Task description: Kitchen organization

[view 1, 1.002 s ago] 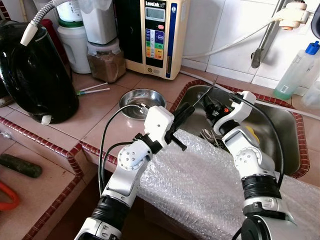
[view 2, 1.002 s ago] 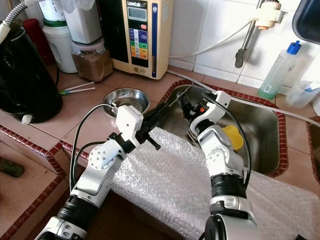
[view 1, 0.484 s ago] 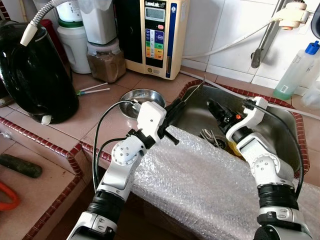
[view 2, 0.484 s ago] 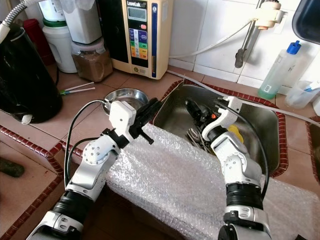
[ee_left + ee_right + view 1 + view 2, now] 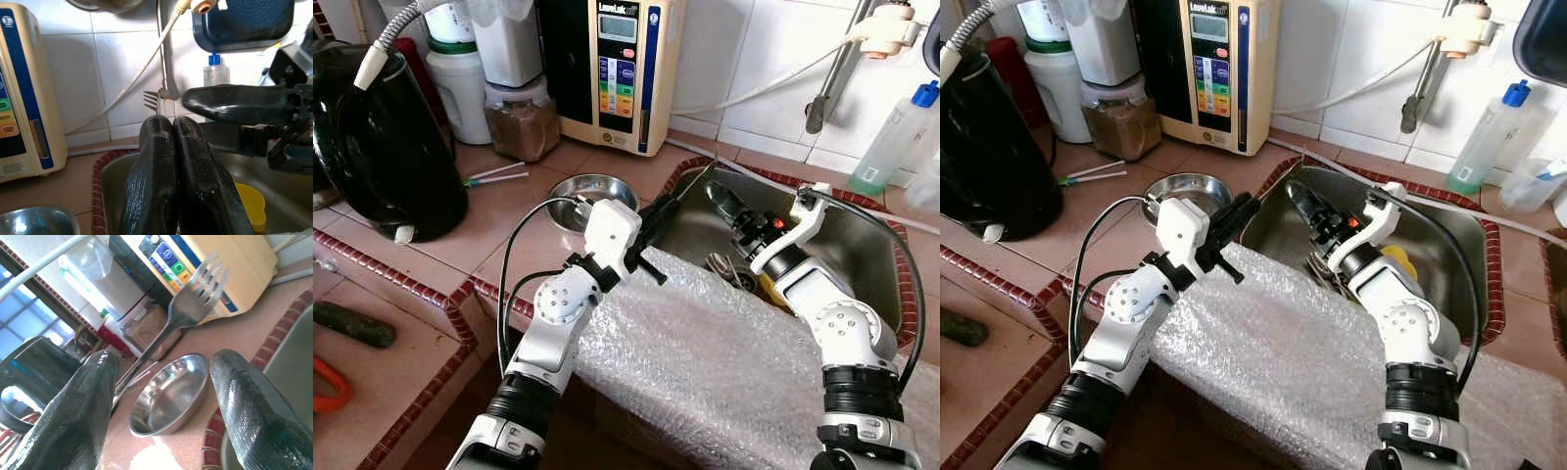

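Tiled counter surrounds the sink, bubble wrap padding its front edge. Left gripper clamps a fork over the sink's corner, prongs up, probably for handover; right gripper, fingers spread, points toward it.

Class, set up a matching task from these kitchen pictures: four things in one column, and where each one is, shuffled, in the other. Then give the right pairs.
Things
1. thin silver metal fork
2. small round steel bowl
3. yellow plastic cup
4. clear plastic bottle with a blue cap

Places
A. inside the steel sink
B. by the tiled wall, behind the sink
C. clamped in the left gripper, tines up
D. on the tiled counter, left of the sink

Pairs: 1-C, 2-D, 3-A, 4-B
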`<state>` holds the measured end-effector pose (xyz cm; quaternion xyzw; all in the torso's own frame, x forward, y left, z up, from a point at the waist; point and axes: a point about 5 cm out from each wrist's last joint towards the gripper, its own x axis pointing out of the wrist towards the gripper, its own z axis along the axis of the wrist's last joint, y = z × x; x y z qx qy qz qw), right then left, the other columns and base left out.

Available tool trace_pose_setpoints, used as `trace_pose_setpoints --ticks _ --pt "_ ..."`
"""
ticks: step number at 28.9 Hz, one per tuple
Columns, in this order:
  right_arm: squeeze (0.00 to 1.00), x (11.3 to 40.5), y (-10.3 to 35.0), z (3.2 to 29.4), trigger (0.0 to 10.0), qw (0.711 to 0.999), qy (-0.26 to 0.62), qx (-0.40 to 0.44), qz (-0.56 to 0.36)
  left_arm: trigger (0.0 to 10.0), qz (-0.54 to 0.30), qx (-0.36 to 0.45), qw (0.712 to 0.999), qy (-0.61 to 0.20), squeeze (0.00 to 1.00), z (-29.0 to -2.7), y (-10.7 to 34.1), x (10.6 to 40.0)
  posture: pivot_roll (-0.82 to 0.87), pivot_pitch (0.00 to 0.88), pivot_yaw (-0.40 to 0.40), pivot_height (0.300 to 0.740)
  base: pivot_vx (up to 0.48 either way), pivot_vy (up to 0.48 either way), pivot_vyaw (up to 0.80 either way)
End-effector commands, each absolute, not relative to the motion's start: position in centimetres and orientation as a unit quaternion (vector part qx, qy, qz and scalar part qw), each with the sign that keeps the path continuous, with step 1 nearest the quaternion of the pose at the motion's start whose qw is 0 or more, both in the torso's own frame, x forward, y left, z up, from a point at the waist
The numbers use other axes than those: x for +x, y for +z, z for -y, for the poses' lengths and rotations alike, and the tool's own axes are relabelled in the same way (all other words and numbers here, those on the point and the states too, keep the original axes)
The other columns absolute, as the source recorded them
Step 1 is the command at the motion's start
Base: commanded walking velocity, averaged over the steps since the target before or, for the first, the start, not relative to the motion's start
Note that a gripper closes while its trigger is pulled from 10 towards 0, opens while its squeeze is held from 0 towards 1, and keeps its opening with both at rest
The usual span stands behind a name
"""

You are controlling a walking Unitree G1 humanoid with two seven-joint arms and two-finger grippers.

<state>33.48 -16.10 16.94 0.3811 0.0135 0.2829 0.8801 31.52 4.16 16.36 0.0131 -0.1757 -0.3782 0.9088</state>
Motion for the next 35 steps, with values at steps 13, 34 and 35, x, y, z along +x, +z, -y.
trace_pose_setpoints --ticks 13,34,35 --pt "0.0 35.1 18.0 13.4 10.0 0.868 0.299 0.396 -0.004 0.0 0.18 0.015 0.898 -0.402 0.0 -3.0 16.4 30.9 0.0 0.0 -0.003 0.74 0.0 0.0 0.0" --pt "0.0 36.8 17.4 14.1 0.0 0.893 0.219 0.393 0.002 0.0 0.179 0.015 0.898 -0.401 0.0 -3.0 16.4 30.9 0.0 0.0 -0.007 0.74 0.0 0.0 0.0" --pt "0.0 36.9 17.3 14.3 0.0 0.896 0.211 0.39 0.003 0.0 0.179 0.015 0.899 -0.4 0.0 -3.0 16.4 30.9 0.0 0.0 -0.007 0.74 0.0 0.0 0.0"
